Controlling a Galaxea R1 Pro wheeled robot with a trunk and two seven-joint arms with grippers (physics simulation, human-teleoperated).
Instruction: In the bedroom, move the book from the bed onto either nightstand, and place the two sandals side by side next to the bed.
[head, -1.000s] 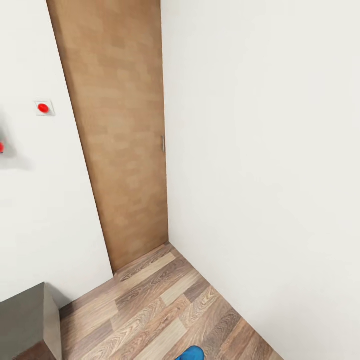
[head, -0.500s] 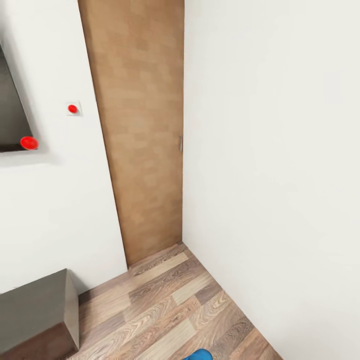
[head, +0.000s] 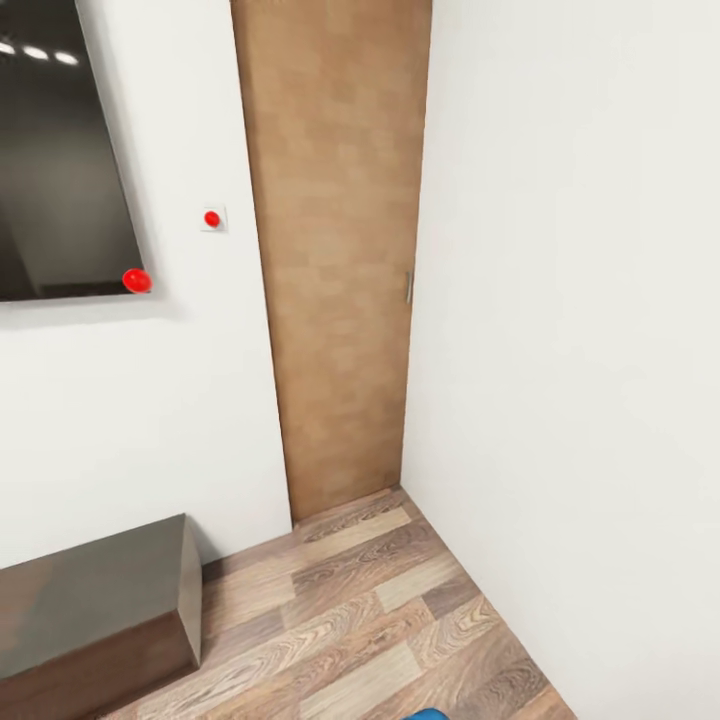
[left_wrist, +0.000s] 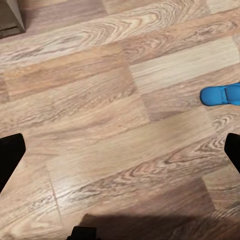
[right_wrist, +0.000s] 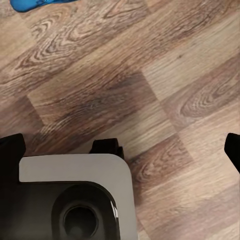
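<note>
Transit step: sandal (left_wrist: 220, 94) lay on floor (left_wrist: 100, 125); both claws gaped empty; next, judged, keep turning left

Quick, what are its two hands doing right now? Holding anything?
Left gripper: open, holding nothing, above the wood floor near a blue sandal.
Right gripper: open, holding nothing.
</note>
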